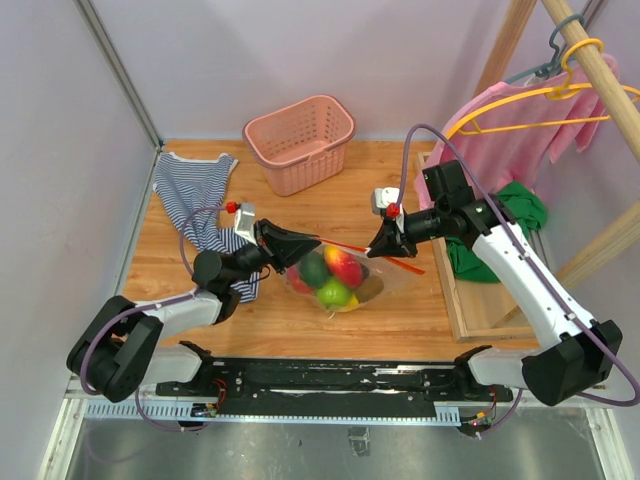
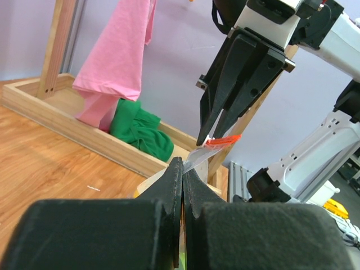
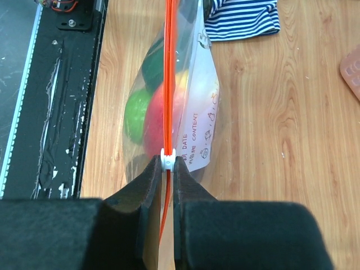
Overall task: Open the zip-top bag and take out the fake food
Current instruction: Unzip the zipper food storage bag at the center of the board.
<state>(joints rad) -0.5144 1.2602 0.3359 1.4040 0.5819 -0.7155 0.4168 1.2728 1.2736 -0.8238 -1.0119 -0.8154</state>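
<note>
Left claw [image 2: 181, 164] clamped on zip-top bag [image 3: 203, 95] edge. Right claw [image 3: 167, 169] pinches white slider [image 3: 167, 160] on red zip strip [image 3: 169, 67]. Bag hangs between claws over counter [image 1: 410, 312]. Fake food [image 1: 335, 278] all inside. Zip opening extent unclear; removal pending.

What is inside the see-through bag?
The bag holds two red fruits, a light green fruit, a dark green fruit, a yellow piece and a brown fruit. Its white label hides anything behind it.

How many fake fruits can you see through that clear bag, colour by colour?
Red fruit: 2
Light green fruit: 1
Dark green fruit: 1
Yellow fruit: 1
Brown fruit: 1
Total: 6 showing in the zip-top bag; more may be hidden.
</note>
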